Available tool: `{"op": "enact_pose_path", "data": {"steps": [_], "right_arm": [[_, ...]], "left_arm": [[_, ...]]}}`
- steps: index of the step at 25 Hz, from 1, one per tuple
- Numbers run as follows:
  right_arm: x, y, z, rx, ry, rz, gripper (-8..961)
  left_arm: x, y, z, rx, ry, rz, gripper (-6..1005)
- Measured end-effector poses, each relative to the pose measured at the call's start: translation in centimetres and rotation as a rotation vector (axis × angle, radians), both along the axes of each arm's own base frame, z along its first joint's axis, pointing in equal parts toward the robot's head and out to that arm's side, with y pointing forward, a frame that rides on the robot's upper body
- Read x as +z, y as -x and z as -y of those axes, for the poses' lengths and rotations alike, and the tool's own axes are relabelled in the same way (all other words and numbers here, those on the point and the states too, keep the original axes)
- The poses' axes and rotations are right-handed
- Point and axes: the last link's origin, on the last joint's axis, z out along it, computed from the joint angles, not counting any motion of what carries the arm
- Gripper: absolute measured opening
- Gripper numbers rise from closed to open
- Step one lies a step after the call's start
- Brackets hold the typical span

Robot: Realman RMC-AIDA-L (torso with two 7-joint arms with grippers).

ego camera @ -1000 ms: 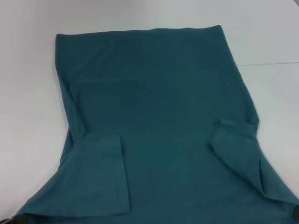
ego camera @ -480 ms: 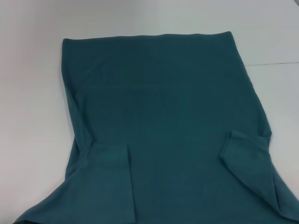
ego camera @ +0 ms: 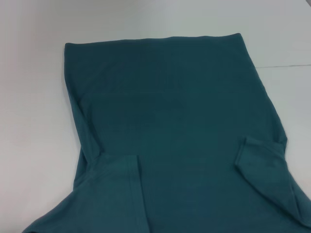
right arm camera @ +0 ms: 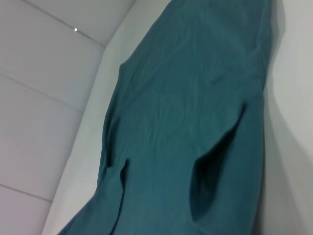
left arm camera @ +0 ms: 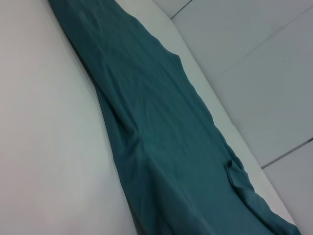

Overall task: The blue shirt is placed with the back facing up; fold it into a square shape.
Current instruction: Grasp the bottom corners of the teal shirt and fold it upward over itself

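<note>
The blue shirt (ego camera: 170, 126) lies plain side up on the white table (ego camera: 29, 97), sleeves folded inward; both grippers likely hold the shirt.

The blue shirt (left arm camera: 161, 132) stretches as a long teal band across the white tabletop (left arm camera: 44, 137), plain side showing, with no lettering to be seen. One long edge lies against bare tabletop with a soft shadow under it where the cloth lifts a little. The fabric carries shallow wrinkles down its length. Near the far long edge a folded-in sleeve (left arm camera: 236, 175) forms a small raised flap on top of the body. Beyond that edge the tabletop ends, and pale wall panels (left arm camera: 254, 63) with thin dark joints stand past it.
</note>
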Motion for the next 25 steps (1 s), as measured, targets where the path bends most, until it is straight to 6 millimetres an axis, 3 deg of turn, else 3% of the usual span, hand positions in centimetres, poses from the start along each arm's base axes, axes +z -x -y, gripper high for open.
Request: {"op": "enact_pose_path", "data": {"steps": [5,11,25], "right_arm": [[0.8,-0.1,-0.3,-0.003,-0.031,-0.005,39],[1.6,0.6,-3.1,0.029,-0.083,-0.021,39],[3.9,3.0,-14.1,0.101,-0.152,0.073,40]], "left_arm": [[-0.1,-0.5,-0.7,-0.021,0.002,0.011,14],[-0.4,-1.9,-3.8,-0.074,-0.008,0.039,14],[-0.2,-7.4,-16.6,-0.122,-0.180,0.049,15]]}}
